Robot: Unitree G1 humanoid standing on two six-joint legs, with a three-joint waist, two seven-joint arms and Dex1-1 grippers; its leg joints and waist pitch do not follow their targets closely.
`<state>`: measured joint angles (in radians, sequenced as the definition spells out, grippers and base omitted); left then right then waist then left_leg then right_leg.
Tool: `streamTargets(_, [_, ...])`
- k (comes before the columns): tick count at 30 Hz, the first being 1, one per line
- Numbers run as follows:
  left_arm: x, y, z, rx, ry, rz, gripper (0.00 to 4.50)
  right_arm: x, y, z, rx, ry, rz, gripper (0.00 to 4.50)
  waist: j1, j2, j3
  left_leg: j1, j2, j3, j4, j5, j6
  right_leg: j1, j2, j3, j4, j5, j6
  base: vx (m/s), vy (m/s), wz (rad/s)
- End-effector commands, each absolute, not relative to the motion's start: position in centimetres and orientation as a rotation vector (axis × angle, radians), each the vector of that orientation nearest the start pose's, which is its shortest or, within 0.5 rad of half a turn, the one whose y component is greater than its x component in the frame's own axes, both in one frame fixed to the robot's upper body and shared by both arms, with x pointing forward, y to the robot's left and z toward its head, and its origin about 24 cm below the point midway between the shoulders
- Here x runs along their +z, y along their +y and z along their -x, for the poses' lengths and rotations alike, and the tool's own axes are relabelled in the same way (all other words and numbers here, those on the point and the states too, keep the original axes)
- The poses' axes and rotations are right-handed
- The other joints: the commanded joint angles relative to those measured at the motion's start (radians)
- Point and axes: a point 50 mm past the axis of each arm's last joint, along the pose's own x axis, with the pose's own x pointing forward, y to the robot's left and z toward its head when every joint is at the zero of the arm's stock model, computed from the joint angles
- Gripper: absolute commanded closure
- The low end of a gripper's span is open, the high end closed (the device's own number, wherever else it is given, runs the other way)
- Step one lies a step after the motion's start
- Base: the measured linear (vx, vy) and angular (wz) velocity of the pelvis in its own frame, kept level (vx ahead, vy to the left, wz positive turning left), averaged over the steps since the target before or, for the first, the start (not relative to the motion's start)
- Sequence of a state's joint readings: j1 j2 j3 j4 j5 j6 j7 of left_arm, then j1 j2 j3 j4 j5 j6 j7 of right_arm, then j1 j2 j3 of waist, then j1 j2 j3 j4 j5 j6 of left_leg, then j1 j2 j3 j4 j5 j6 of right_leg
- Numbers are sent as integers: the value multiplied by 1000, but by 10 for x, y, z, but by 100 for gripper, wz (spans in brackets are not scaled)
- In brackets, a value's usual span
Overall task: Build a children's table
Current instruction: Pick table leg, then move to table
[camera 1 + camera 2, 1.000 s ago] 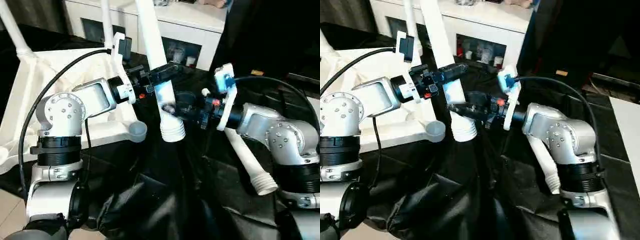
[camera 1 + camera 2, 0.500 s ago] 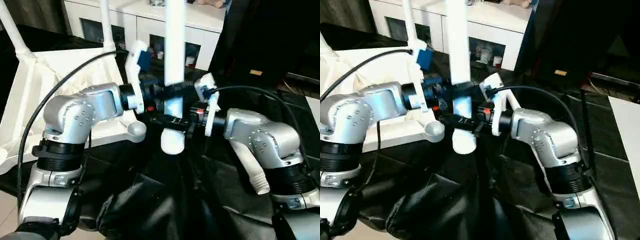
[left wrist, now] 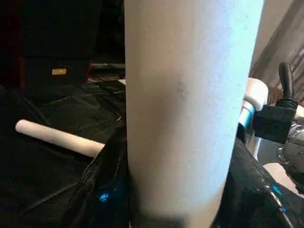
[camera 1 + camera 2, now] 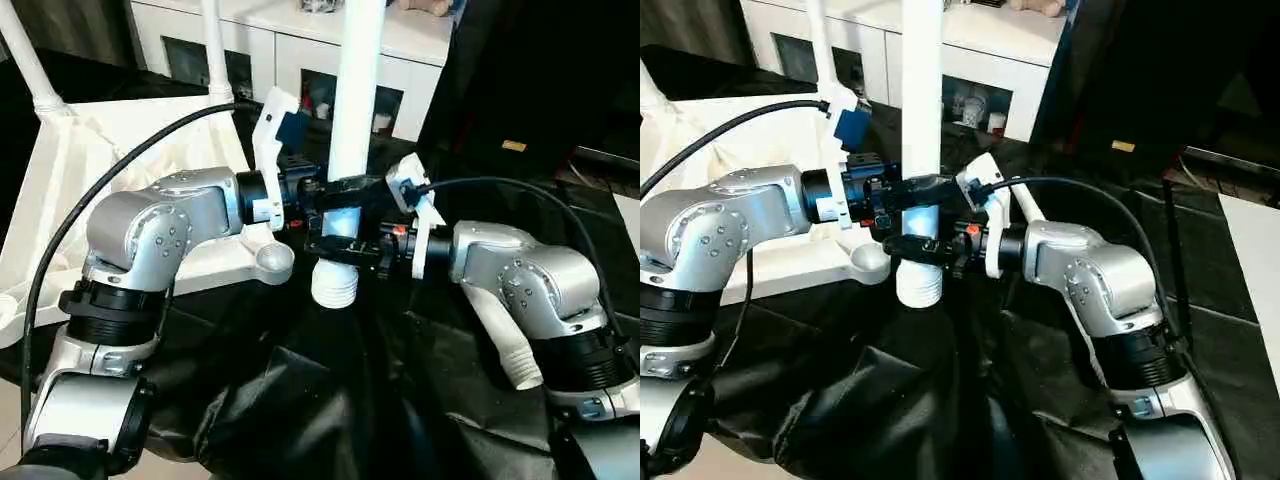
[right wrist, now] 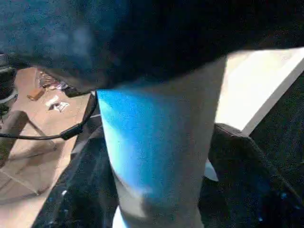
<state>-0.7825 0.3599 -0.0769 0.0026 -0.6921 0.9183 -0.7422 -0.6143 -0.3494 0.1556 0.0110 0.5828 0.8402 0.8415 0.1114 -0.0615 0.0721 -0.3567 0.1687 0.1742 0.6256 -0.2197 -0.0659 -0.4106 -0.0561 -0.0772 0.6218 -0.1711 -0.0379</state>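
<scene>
A smooth, round white leg stands upright with ridged rings at its bottom end. The left gripper and right gripper both pinch it.

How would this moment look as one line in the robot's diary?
left gripper: holding table leg upright | right gripper: closing around it lower down | tabletop: corner socket beside threaded end
</scene>
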Motion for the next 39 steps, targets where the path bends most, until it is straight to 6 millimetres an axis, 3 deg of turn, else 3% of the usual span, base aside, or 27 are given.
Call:
streamTargets(1, [206,89,-313,-1240,167,141,261,141,-95,-301,1236,349,-157,202,-1,21,-75,4,61,-25,-81,-76,-33,66,-96,63,-69,-213,-159,0,0,0])
streamTargets(11, [206,92,-317,-1186,153,118,261,139,-96,-303,1203,343,-153,256,0,24,-76,5,61,-25,-80,-78,-37,66,-97,63,-68,-202,-168,0,0,0])
streamTargets(12, [204,94,-318,-1165,175,142,205,139,-96,-304,1196,336,-151,262,-1,23,-77,5,61,-25,-80,-78,-39,66,-96,63,-67,-198,-168,0,0,0])
streamTargets(17, [198,103,-323,-1077,193,127,174,140,-94,-306,1150,279,-168,264,0,19,-76,4,60,-26,-80,-76,-38,67,-98,63,-70,-216,-158,0,0,0])
streamTargets(19, [196,106,-323,-1072,193,143,148,141,-93,-307,1123,247,-187,264,-2,21,-77,4,61,-26,-81,-78,-43,65,-98,63,-70,-225,-154,0,0,0])
streamTargets(23, [194,113,-322,-1038,182,143,143,139,-95,-310,1030,211,-206,264,-4,25,-76,5,61,-26,-83,-79,-47,63,-97,63,-68,-214,-153,0,0,0])
streamTargets(24, [193,118,-323,-996,161,146,110,138,-99,-314,940,183,-203,264,-4,27,-76,5,62,-27,-83,-80,-55,62,-98,63,-67,-208,-155,0,0,0])
streamTargets(25, [193,118,-323,-996,161,146,107,138,-99,-314,940,183,-203,264,-5,26,-77,6,61,-26,-84,-82,-57,62,-96,63,-68,-206,-155,0,0,0])
streamTargets(27, [192,125,-327,-905,125,122,98,136,-107,-319,821,152,-186,264,-5,32,-77,8,60,-26,-84,-91,-61,63,-96,63,-69,-207,-151,0,0,0])
streamTargets(29, [190,136,-330,-781,75,96,98,136,-117,-325,675,92,-132,264,-9,30,-76,6,59,-26,-85,-101,-68,63,-93,63,-70,-209,-137,0,0,0])
streamTargets(30, [182,156,-332,-545,8,60,98,135,-132,-327,494,55,-97,264,-10,36,-75,5,60,-27,-85,-98,-75,62,-93,64,-70,-210,-128,0,0,0])
streamTargets(31, [181,159,-332,-515,-2,51,98,135,-134,-327,474,50,-91,264,-15,31,-74,3,61,-28,-86,-101,-77,65,-92,63,-74,-212,-117,0,0,0])
streamTargets(33, [170,172,-327,-374,-25,34,98,135,-143,-324,354,2,-40,264,-17,31,-77,6,57,-26,-86,-106,-70,65,-89,63,-74,-228,-99,0,0,0])
streamTargets(36, [137,181,-308,-237,-19,13,98,121,-148,-307,254,-14,24,264,-26,32,-76,1,60,-26,-88,-94,-50,66,-87,63,-72,-173,-102,0,0,0])
streamTargets(38, [137,181,-308,-237,-19,13,98,121,-148,-307,254,-14,24,264,-28,32,-78,3,59,-25,-88,-100,-34,64,-86,63,-74,-173,-101,0,0,0])
streamTargets(39, [124,179,-300,-207,-12,-26,98,112,-145,-299,259,-1,13,264,-29,32,-77,2,58,-27,-89,-105,-23,64,-85,63,-74,-178,-106,0,0,0])
